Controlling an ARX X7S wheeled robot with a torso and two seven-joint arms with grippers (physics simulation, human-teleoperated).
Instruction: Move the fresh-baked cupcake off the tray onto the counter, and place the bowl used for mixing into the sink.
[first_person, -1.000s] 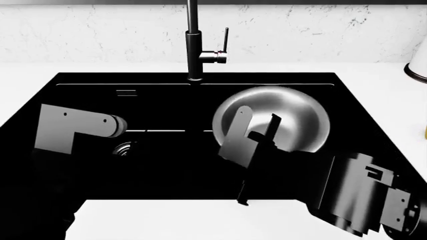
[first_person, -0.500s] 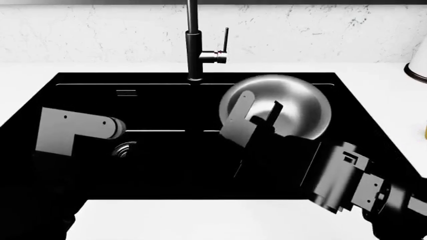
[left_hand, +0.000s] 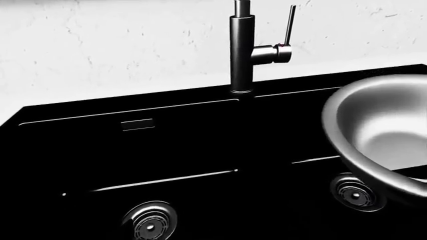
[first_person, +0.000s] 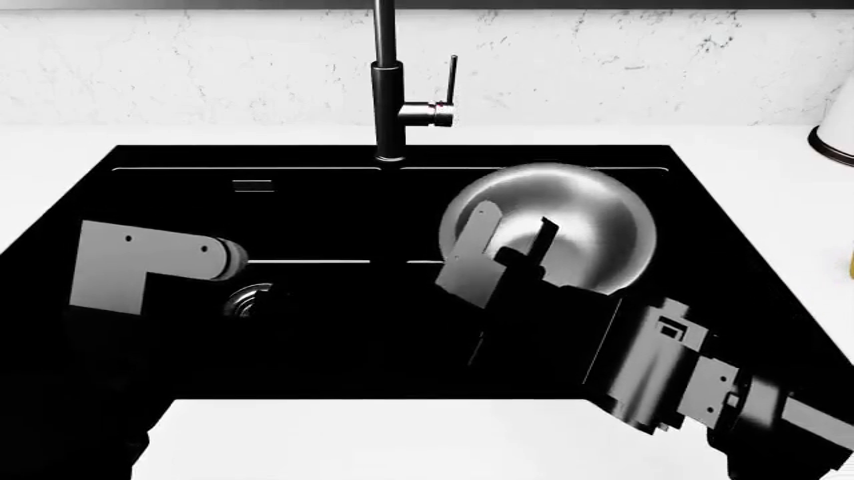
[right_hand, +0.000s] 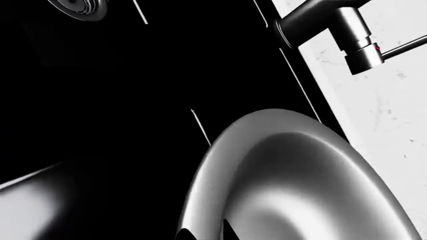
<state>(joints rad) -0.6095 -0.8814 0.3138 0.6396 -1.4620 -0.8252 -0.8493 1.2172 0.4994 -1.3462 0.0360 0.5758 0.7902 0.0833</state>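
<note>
Head view: one bowl (first_person: 587, 225) sits over the right half of the sink (first_person: 320, 300), its near rim clamped between the right gripper's (first_person: 514, 250) two fingers. One faucet (first_person: 390, 90) stands behind. The left gripper (first_person: 220, 257) hangs over the left half; its jaw state cannot be told.

Left wrist view: two drains (left_hand: 150, 220) (left_hand: 355, 191), one bowl (left_hand: 380, 135).

Right wrist view: bowl rim (right_hand: 207, 190) close up, one drain (right_hand: 80, 6).

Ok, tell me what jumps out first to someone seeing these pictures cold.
The shiny bowl stands out, bright against the black sink on its right side, with the right gripper at its near rim. Behind it the tall dark faucet rises at the sink's back edge against the white counter.
</note>
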